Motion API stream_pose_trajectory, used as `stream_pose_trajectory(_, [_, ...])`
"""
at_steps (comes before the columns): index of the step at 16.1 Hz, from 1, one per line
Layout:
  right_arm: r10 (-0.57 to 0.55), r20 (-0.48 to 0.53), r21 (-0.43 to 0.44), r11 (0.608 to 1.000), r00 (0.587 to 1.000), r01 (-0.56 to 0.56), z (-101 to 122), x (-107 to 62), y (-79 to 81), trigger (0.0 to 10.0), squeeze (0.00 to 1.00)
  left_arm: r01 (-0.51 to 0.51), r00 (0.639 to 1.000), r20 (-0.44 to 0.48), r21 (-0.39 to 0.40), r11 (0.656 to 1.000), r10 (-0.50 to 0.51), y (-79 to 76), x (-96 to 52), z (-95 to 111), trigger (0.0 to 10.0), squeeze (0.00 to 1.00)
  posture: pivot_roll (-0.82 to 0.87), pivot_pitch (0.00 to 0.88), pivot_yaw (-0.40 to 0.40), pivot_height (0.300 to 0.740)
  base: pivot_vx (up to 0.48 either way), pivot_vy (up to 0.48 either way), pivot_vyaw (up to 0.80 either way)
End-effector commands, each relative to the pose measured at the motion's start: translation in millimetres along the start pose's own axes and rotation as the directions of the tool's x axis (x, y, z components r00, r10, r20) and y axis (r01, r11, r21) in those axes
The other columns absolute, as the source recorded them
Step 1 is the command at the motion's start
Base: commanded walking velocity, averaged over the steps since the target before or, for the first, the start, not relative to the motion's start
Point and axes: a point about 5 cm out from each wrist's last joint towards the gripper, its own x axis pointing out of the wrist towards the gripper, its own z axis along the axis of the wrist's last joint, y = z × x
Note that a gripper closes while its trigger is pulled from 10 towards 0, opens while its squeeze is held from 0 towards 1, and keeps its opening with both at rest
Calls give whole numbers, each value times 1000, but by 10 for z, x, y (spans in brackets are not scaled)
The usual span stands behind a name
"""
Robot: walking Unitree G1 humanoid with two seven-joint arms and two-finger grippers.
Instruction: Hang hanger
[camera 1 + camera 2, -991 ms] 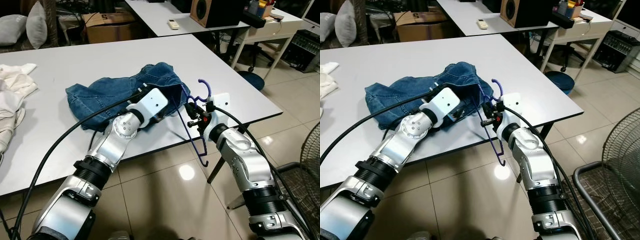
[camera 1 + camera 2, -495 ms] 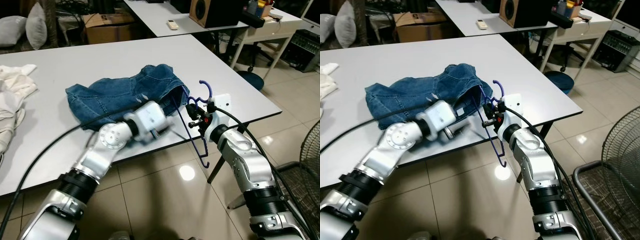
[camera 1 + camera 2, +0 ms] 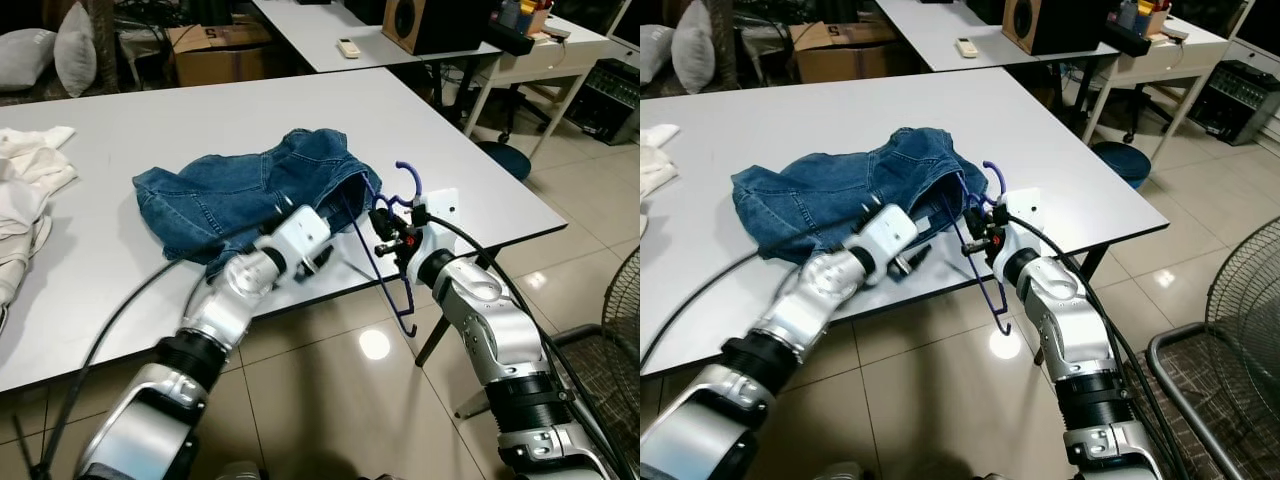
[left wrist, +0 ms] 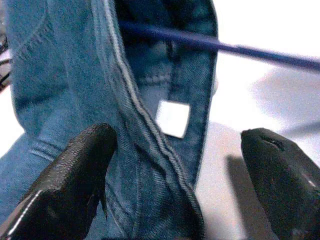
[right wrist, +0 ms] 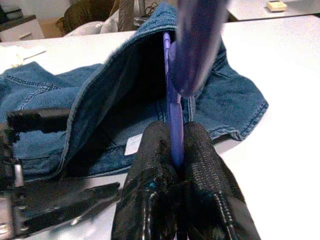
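The left silver arm reaches forward and up over the near edge of the white rectangular table (image 3: 120,130), its elbow below the tabletop and its wrist angled toward the crumpled blue denim garment (image 3: 240,190). The left gripper (image 4: 175,165) sits at the garment's open hem, its two black fingers spread wide apart — one finger (image 4: 70,175) lies against the denim fold, the other stands over bare tabletop, and they clamp nothing. Between them runs a stitched hem with a small white label (image 4: 172,119) sewn inside.

The right silver arm bends up from the lower right, its forearm rising to the table's near corner. The right gripper (image 5: 172,150) is closed tight on the thin purple wire hanger (image 3: 395,245), the two black fingers (image 5: 200,165) pinched together on the wire just below the hook.

The hanger stands roughly upright at the table edge, beside the denim's opening. Its curled hook (image 3: 410,180) rises above the gripper, one thin purple arm slants into the mouth of the garment, and the lower end hangs down past the table edge over the glossy beige tiled floor (image 3: 330,390). The wrist camera shows the purple wire running straight into the dark hollow of the denim — the far tip is hidden there.

A heap of cream cloth (image 3: 25,190) lies well apart on the table's left side.
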Motion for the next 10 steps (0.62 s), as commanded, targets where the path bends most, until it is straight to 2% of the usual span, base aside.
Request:
stream_pose_trajectory(1, [-4,41,3,1000,999,3,106,-15,-13,10000,0,-69,997,-19,49,996,70,109,16,19,10000,0,40,0,-24,740,0,0,0])
stream_pose_trajectory(4, [-10,86,39,999,996,6,159,-41,-27,10000,0,-243,967,-56,99,965,249,351,-18,-63,10000,0,37,0,-15,740,0,0,0])
stream_pose_trajectory(6, [-7,116,55,998,993,0,206,-50,-33,10000,0,-283,955,-56,133,950,293,436,-34,-76,10000,0,38,0,-14,740,0,0,0])
stream_pose_trajectory(10, [-16,110,54,998,994,10,190,-56,-63,10000,0,-277,960,8,175,945,280,480,-52,32,10000,0,45,0,-12,740,0,0,0])
